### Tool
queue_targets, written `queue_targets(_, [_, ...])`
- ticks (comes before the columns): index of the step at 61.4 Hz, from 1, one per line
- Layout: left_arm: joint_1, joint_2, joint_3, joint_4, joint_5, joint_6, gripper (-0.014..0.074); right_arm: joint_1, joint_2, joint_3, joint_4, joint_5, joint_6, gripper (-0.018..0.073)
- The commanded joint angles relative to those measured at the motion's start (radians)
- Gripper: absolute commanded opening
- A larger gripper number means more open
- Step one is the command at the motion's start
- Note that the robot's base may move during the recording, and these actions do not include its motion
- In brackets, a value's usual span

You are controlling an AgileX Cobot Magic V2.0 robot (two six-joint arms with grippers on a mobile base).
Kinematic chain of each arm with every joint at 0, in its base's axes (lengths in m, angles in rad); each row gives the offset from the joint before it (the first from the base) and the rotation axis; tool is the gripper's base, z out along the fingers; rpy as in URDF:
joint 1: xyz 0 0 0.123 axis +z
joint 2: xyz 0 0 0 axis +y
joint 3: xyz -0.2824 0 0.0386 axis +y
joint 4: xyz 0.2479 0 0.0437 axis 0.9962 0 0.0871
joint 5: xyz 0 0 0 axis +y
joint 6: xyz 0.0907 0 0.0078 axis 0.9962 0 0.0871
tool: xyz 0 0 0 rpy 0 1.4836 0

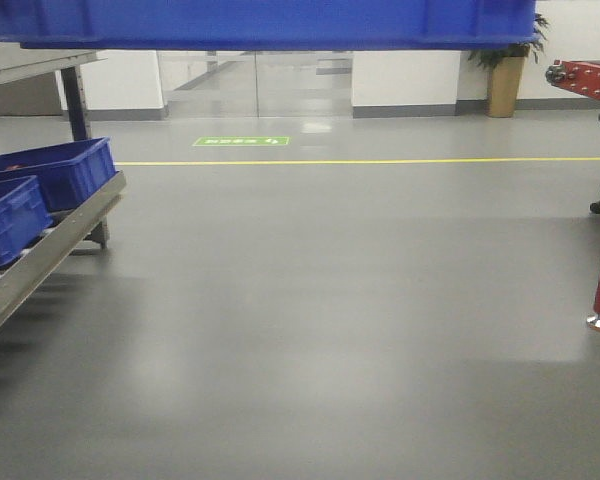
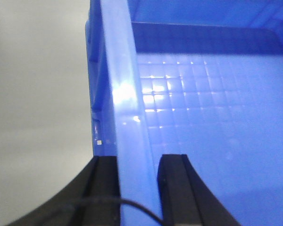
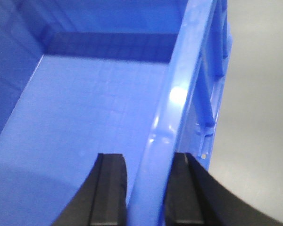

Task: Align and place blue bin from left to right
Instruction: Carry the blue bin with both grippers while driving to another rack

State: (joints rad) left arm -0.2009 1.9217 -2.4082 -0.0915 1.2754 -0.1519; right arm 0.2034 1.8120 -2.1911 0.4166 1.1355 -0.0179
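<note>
Both jaws, left and right, grip opposite rims of the empty blue bin [image 2: 217, 117], held above the floor [image 1: 330, 300]

Warehouse floor, front view: a green sign [image 1: 241, 141] lies flat on the grey floor just beyond the yellow line [image 1: 380, 160], toward that line's left part. It carries a row of white characters and what looks like an arrow at its right end, all too small and blurred to read. On the near side of the line, the left wrist view shows a tiny white square sticker [image 2: 98, 141] on the outer wall of the blue bin [image 2: 217, 117], below its rim. Nothing on the sticker can be made out. No word, number or brand is legible in any view.
</note>
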Motion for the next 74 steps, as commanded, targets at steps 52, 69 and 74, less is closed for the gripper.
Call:
queue_targets(52, [-0.014,-0.034,-0.019,-0.095,-0.126,0.009,0.0001,0.009,-0.017,-0.019,0.061,-0.075,-0.035,-0.0079])
queue_targets(69, [-0.014,-0.034,-0.019,-0.095,-0.136,0.009,0.0001,0.009,-0.017,-0.019,0.061,-0.075,-0.035,-0.0079])
queue_targets(74, [-0.014,-0.034,-0.019,-0.095,-0.147,0.009,0.0001,0.009,-0.017,-0.019,0.061,-0.075,-0.035,-0.0079])
